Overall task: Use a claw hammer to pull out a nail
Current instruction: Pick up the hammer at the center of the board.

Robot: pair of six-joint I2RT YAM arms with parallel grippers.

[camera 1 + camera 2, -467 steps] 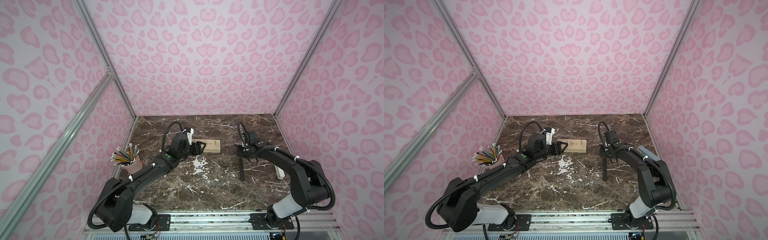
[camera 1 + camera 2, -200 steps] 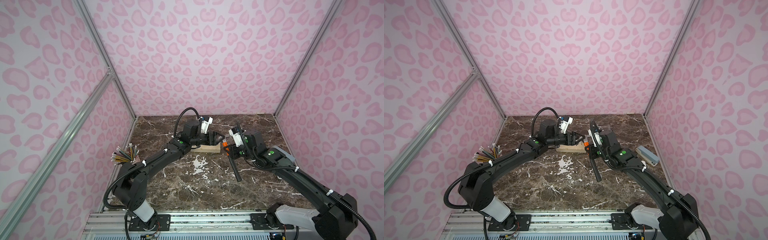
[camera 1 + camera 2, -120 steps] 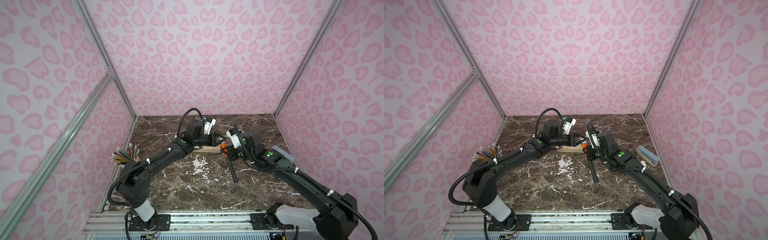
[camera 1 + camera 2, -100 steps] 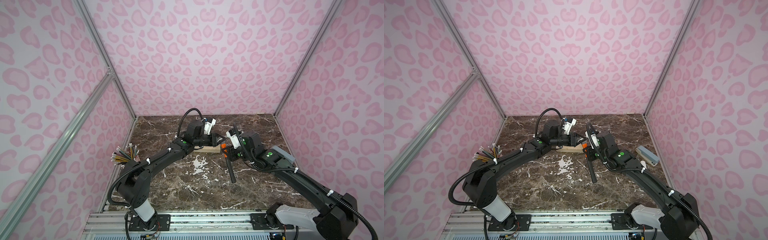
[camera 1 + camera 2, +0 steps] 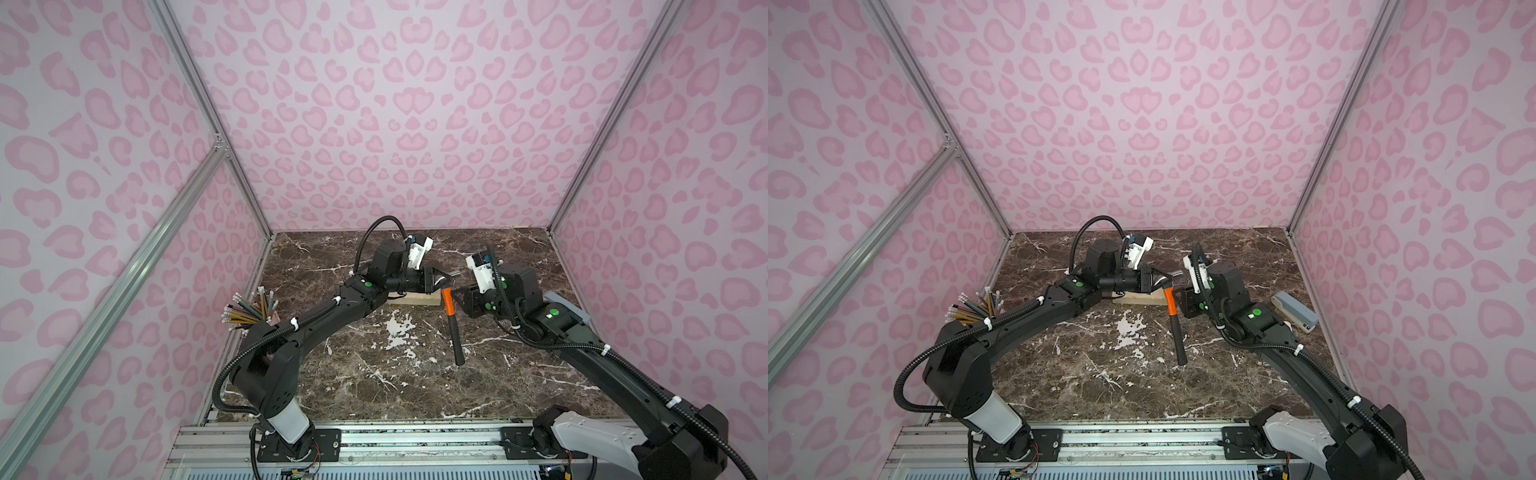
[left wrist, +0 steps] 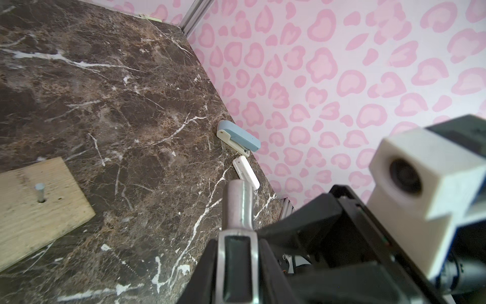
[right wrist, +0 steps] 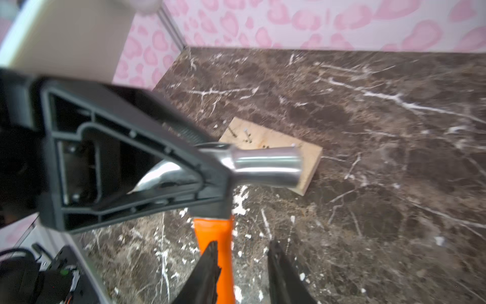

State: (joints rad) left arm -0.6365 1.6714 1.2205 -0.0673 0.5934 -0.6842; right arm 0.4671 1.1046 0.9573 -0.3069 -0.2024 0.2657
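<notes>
The claw hammer [image 5: 448, 302] hangs above the table, its black shaft slanting down toward the front. My left gripper [image 5: 438, 279] is shut on its silver head [image 6: 238, 210]. The orange collar [image 7: 213, 233] lies close beside one finger of my right gripper [image 7: 242, 254], whose jaws stand apart, open. A short steel nail [image 6: 40, 191] stands upright in the wooden board [image 6: 39, 210]. In both top views the board [image 5: 1138, 298] lies under the left gripper. In the right wrist view several small nails [image 7: 246, 134] dot the board.
A cup of pencils [image 5: 251, 309] stands at the left edge. A blue stapler [image 5: 1293, 312] and a white bar [image 6: 246, 172] lie by the right wall. Pink patterned walls close in three sides of the marble table [image 5: 374, 374].
My left gripper has shut on the hammer head. My right gripper has opened off the orange collar, and the shaft now hangs more steeply.
</notes>
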